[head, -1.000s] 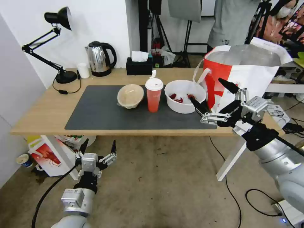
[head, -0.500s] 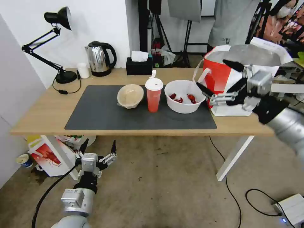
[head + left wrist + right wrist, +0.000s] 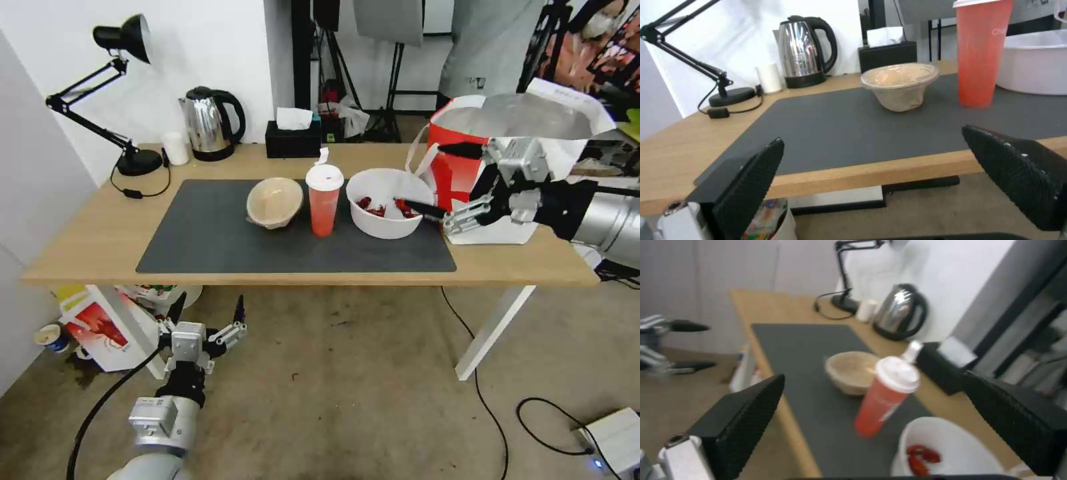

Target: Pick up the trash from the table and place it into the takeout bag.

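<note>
The right gripper (image 3: 441,180), fingers spread wide, reaches for the white bowl (image 3: 390,212). Next it must close on the rim. The left gripper (image 3: 205,312) is held open in front of the table (image 3: 80,240).

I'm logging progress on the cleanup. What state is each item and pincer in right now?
White plastic bowl: upright on the mat, red scraps inside.
Red drink cup: upright, lidded.
Beige paper bowl: tilted on the mat.
Takeout bag: standing open.
Right pincer: open, beside the white bowl.
Left pincer: open, in front of the table edge.

The red drink cup (image 3: 980,50) bears white letters "Ch", cut off.
</note>
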